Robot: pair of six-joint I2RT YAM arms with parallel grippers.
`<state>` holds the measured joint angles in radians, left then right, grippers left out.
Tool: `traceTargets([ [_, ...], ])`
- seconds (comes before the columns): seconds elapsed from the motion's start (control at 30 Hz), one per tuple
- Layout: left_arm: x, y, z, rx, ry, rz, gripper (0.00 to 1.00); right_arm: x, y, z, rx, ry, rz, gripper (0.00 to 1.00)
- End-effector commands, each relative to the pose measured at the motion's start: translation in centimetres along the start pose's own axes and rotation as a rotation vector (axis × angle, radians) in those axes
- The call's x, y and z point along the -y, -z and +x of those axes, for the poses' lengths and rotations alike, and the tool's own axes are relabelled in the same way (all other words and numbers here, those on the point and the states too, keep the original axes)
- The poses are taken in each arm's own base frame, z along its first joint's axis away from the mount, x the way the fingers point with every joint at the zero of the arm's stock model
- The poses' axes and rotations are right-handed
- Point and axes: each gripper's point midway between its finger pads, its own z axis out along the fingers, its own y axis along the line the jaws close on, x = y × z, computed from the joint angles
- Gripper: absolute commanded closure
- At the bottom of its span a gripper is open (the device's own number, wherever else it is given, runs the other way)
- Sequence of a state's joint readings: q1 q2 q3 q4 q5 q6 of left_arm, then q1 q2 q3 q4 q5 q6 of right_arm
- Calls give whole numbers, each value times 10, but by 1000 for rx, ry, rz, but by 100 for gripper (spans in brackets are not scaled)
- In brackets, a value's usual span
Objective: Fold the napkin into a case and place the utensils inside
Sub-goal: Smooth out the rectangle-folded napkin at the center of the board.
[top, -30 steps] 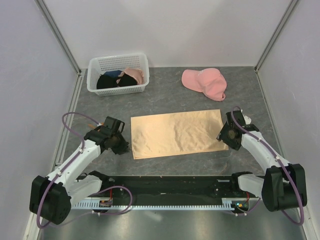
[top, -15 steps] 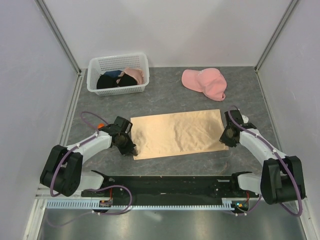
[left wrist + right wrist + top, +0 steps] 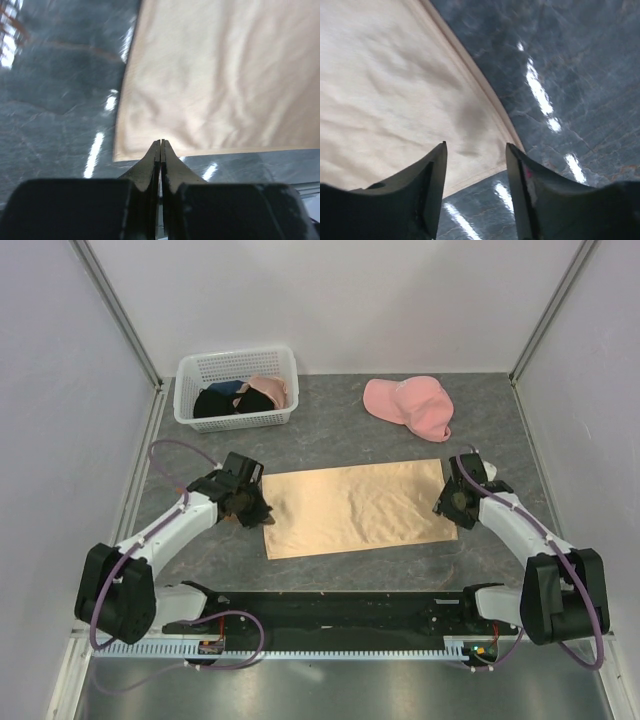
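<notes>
Napkin (image 3: 355, 508): shiny peach rectangle, faintly wrinkled.
My left hand (image 3: 161, 143): together at its edge.
My right hand (image 3: 476, 146): apart.

The napkin (image 3: 355, 508) is seen as thin, faintly creased cloth with a soft sheen. The worktop (image 3: 340, 435) is finished glossy and marbled. The basket (image 3: 240, 418) is moulded in white plastic.

A white basket (image 3: 236, 418) holding what look like dark and pink clothes (image 3: 220, 402) stands well apart from a pink cap (image 3: 410, 406).
</notes>
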<state>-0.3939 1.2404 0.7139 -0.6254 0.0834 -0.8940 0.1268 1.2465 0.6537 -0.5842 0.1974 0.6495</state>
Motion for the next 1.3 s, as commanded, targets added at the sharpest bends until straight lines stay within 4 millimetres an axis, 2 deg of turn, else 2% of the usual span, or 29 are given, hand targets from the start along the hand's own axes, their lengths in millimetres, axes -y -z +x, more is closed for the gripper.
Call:
traceTargets([
  [0.0, 42, 14, -61, 145, -86, 48, 96, -52, 24, -76, 172, 39, -150, 39],
  [0.07, 43, -5, -73, 118, -114, -1, 98, -66, 16, -90, 174, 63, -157, 39],
  [0.1, 55, -3, -89, 142, -121, 6, 98, -75, 21, -109, 214, 58, -159, 39],
  [0.13, 52, -20, -92, 109, -126, -30, 98, -77, 10, -113, 201, 71, -138, 42],
  [0.17, 52, -23, -100, 109, -126, -42, 98, -80, 7, -119, 208, 72, -130, 44],
  [0.2, 62, -22, -111, 121, -127, -28, 98, -87, 8, -131, 230, 70, -133, 47],
  [0.23, 58, -33, -112, 95, -123, -56, 98, -85, -6, -132, 217, 77, -96, 57],
  [0.3, 64, -37, -122, 103, -127, -60, 98, -92, -11, -143, 225, 77, -87, 78],
  [0.33, 64, -41, -124, 96, -129, -67, 98, -94, -23, -140, 200, 83, -77, 81],
  [0.4, 58, -50, -131, 101, -136, -109, 98, -101, -29, -144, 195, 86, -87, 83],
  [0.57, 51, -58, -138, 96, -122, -146, 98, -105, -46, -158, 228, 92, -56, 83],
  [0.7, 39, -73, -143, 86, -120, -202, 98, -106, -59, -164, 236, 111, -30, 83],
  [0.9, 27, -83, -156, 112, -122, -278, 98, -109, -86, -158, 201, 121, -22, 82],
  [1.0, 20, -89, -162, 112, -133, -331, 98, -108, -92, -160, 203, 132, -5, 81],
  [1.1, 20, -84, -172, 145, -149, -349, 98, -107, -85, -166, 221, 141, 1, 77],
  [1.17, 24, -72, -175, 165, -157, -335, 98, -108, -77, -167, 227, 145, -13, 75],
  [1.23, 30, -61, -176, 176, -160, -311, 98, -106, -62, -168, 227, 145, -16, 69],
  [1.27, 37, -50, -176, 186, -163, -274, 98, -103, -56, -169, 225, 139, -8, 61],
])
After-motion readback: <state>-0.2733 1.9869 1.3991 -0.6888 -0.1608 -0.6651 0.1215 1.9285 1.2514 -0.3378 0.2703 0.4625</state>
